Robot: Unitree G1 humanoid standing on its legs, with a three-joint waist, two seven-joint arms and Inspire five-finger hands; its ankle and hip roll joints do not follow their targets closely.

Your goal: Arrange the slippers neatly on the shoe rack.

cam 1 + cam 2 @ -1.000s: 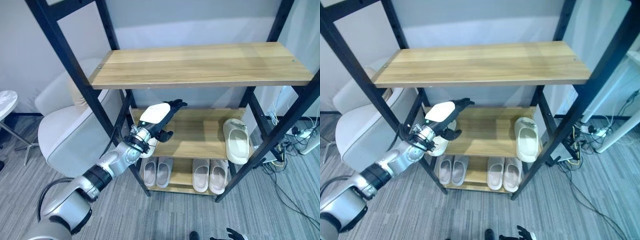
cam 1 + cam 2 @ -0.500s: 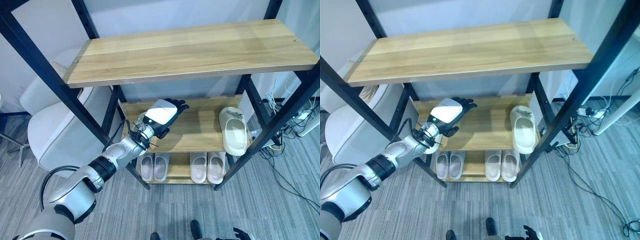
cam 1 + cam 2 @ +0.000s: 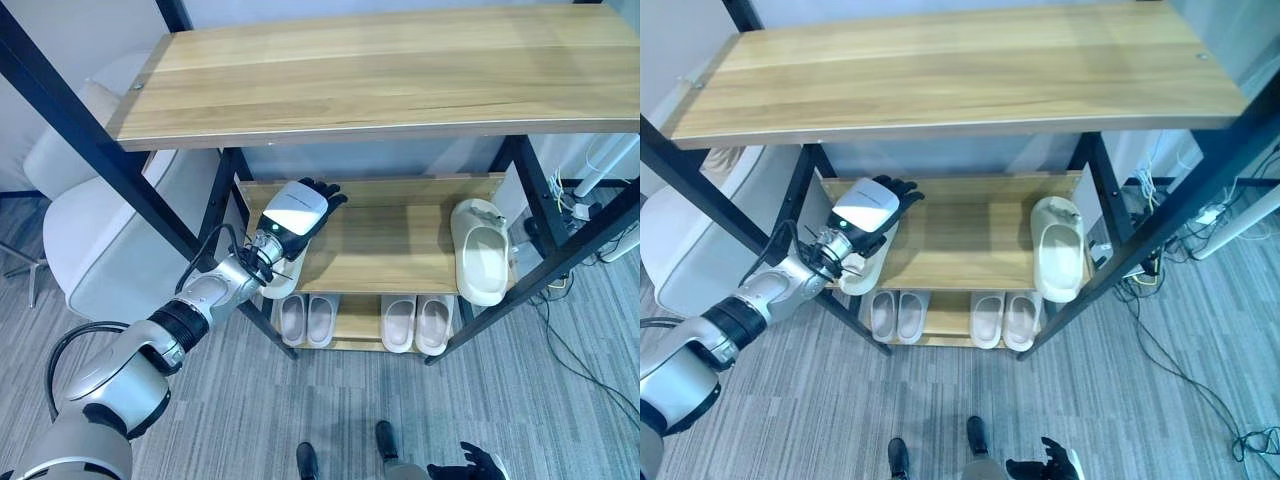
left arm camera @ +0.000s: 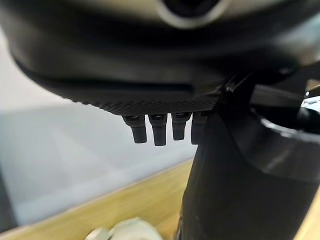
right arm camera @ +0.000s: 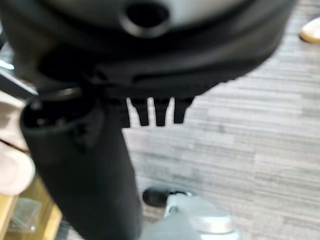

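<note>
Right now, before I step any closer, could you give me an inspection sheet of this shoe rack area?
Surface: wooden shoe rack, three shelves in a black frame.
Job's things: cream slipper on the middle shelf's right side; second slipper at that shelf's left edge, under the left hand; left pair and right pair on the bottom shelf.
Clutter: nothing seen.
Hands: left hand over the second slipper, fingers straight; right hand low over the floor, fingers straight.
Cables: loose cables on the floor right of the rack.
Surroundings: white chair left of the rack; grey carpet.
</note>
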